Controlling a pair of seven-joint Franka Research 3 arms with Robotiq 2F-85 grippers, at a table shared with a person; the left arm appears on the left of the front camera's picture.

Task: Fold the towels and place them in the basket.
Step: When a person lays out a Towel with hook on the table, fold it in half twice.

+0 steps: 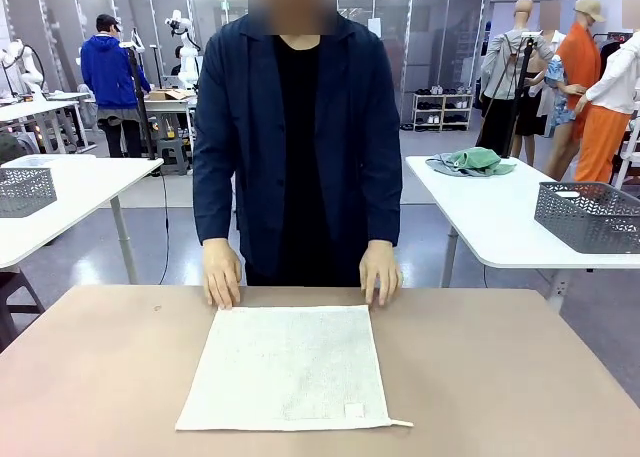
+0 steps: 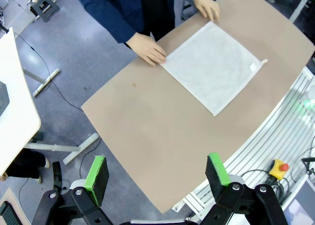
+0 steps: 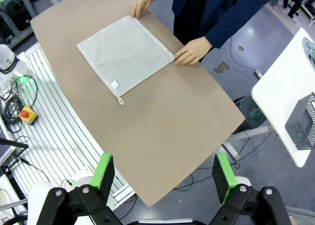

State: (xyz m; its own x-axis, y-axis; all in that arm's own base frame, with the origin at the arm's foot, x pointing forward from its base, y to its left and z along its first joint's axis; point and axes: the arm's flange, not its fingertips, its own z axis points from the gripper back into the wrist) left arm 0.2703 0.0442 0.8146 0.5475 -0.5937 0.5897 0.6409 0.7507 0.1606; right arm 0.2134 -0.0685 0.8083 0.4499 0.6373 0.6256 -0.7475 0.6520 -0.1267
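**Towels.** One cream-white towel (image 1: 285, 367) lies spread flat, in a single layer, at the middle of the brown table (image 1: 520, 377). Its one corner loop (image 1: 400, 423) points off the near corner on the robot's right, with one small label (image 1: 353, 410) just inside that corner. One green towel (image 1: 475, 160) lies crumpled on a grey-blue garment (image 1: 440, 166) on the white side table (image 1: 480, 217) to the right.

**Basket.** One dark grey basket (image 1: 590, 217) stands on the same white side table, well apart from the cream-white towel. A second, paler grey basket (image 1: 25, 190) stands on another white table to the left.

**Person.** Two hands (image 1: 222, 275) (image 1: 381, 272) rest on the two far corners of the cream-white towel.

**Grippers.** The left gripper (image 2: 157, 171) and the right gripper (image 3: 163, 171) each hang high above the table. Both are spread wide and hold nothing.
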